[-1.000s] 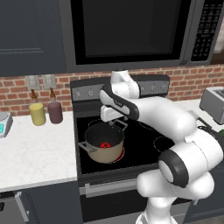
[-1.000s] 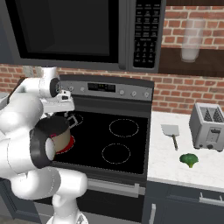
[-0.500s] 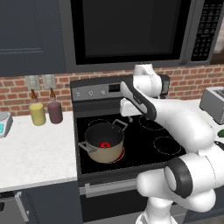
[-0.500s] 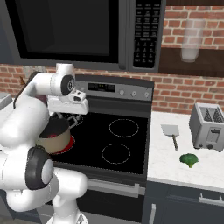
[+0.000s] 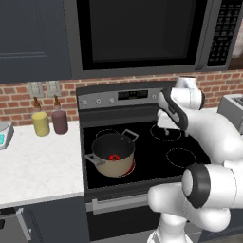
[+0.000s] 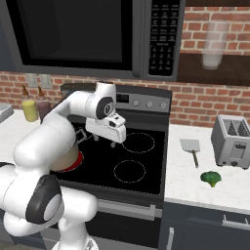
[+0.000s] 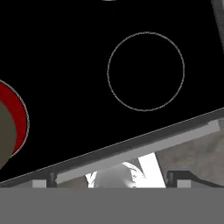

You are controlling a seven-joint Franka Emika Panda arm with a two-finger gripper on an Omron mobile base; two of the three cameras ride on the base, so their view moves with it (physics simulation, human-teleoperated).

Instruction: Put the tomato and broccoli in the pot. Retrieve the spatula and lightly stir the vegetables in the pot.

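The tan pot stands on the front left burner, and the red tomato lies inside it. My gripper hangs open and empty over the middle of the stove, to the right of the pot. In the right base view the gripper is above the black cooktop, and my arm hides most of the pot. The broccoli lies on the right counter near its front edge. Just behind it lies the spatula, blade away from me. The hand view catches the pot's side at its left edge.
A silver toaster stands to the right of the spatula. A yellow jar and a maroon jar stand on the left counter by the brick wall. The burner under the pot glows red. A microwave hangs above the stove.
My arm has swung right, from over the pot to the middle of the stove. The gripper stays open and empty. The tomato lies still in the pot.
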